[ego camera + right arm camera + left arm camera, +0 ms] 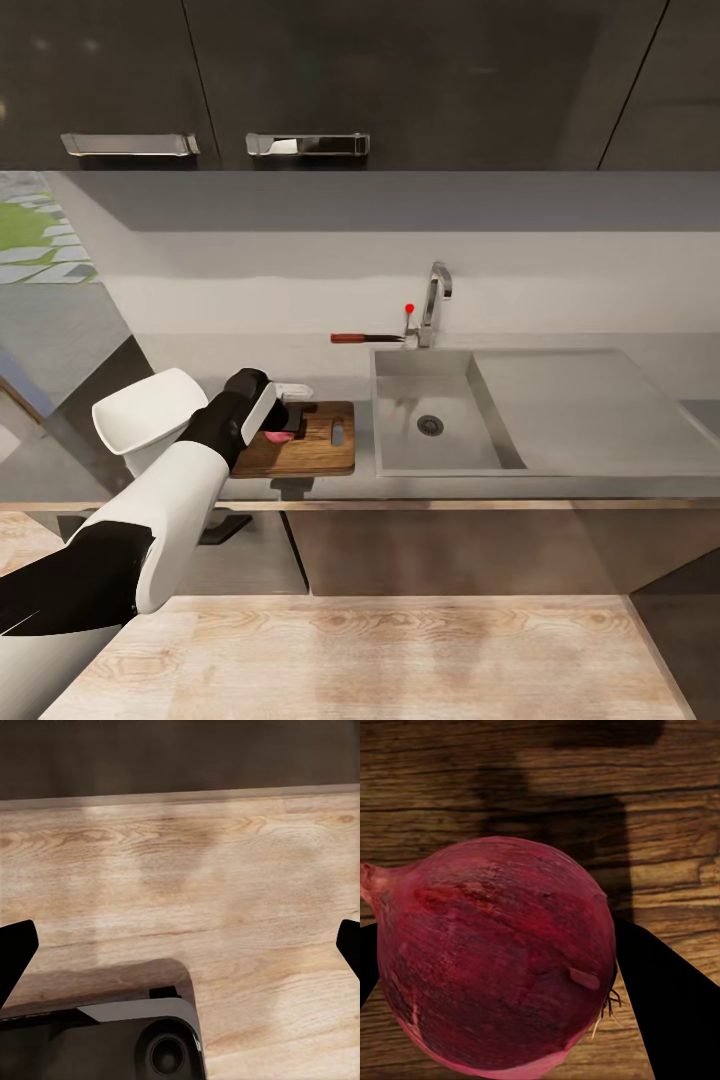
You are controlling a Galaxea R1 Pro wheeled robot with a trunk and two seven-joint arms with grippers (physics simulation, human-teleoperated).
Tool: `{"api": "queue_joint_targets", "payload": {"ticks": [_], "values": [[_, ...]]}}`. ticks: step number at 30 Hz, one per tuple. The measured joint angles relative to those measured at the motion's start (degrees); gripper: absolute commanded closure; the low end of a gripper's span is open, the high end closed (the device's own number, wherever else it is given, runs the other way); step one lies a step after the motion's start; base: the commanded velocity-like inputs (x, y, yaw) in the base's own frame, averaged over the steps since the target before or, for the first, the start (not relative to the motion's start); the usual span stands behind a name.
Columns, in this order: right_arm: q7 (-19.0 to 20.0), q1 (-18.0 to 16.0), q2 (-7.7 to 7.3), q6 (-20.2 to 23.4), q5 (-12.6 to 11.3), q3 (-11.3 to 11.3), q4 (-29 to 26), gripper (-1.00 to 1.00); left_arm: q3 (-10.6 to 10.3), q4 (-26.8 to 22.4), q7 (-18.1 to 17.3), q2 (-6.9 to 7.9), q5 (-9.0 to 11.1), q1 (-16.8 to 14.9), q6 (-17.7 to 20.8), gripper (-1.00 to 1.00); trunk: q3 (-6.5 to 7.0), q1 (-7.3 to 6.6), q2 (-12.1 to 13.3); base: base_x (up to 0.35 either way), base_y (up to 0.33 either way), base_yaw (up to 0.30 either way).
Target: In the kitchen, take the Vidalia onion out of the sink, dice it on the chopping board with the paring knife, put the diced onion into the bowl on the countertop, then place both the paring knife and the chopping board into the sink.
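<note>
The pinkish-red Vidalia onion [495,945] sits between the black fingers [675,1012] of my left gripper [284,428], which is shut on it just above the wooden chopping board [322,455]. In the head view only a pink edge of the onion [280,437] shows under the hand. The board lies on the light grey countertop [450,488] just left of the steel sink [400,445]. The paring knife [365,338] lies on the counter behind the sink, beside the faucet [433,300]. The white bowl [296,389] shows left of my left hand. My right gripper [181,945] is open over the pale wood floor.
A flat drainboard [590,410] extends right of the basin. Glossy black upper cabinets with chrome handles [308,144] hang above the counter. Grey-brown lower cabinets [480,550] stand below it, with wood floor [400,650] in front. Part of my own base [112,1035] shows beneath the right gripper.
</note>
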Motion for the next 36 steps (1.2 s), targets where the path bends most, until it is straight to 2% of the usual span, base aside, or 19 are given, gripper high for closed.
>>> {"api": "queue_joint_targets", "payload": {"ticks": [7, 8, 25, 27, 33, 36], "values": [[0.0, 0.0, 0.0, 0.0, 0.0, 0.0, 0.0, -1.0, -0.01, -0.28, 0.01, 0.03, -0.16, 0.02, 0.01, 1.0, -0.01, 0.0, 0.01, 0.0, 0.0, 0.0], [0.0, 0.0, 0.0, 0.0, 0.0, 0.0, 0.0, -1.0, -0.01, -0.3, 0.02, 0.02, -0.14, 0.02, 0.01, -1.0, -0.01, 0.0, 0.01, 0.0, 0.0, 0.0], [0.0, 0.0, 0.0, 0.0, 0.0, 0.0, 0.0, -1.0, 0.01, -0.76, 0.02, -0.01, -0.27, 0.02, 0.03, -1.0, -0.01, 0.0, 0.01, 0.0, 0.0, 0.0], [0.0, 0.0, 0.0, 0.0, 0.0, 0.0, 0.0, -1.0, 0.03, -1.57, 0.05, 0.0, -0.3, 0.02, 0.08, -1.0, -0.01, 0.0, 0.01, 0.0, 0.0, 0.0], [0.0, 0.0, -0.02, -0.12, 0.0, 0.0, 0.79, -1.0, 0.0, -9.0, 0.08, 0.06, -0.3, 0.02, 0.29, -1.0, -0.01, 0.0, 0.01, 0.0, 0.0, 0.0], [0.0, 0.0, -0.01, -0.16, 0.0, 0.0, 0.92, -1.0, 0.0, -10.5, 0.08, 0.07, -0.27, 0.02, 0.34, -1.0, -0.01, 0.0, 0.01, 0.0, 0.0, 0.0]]}}
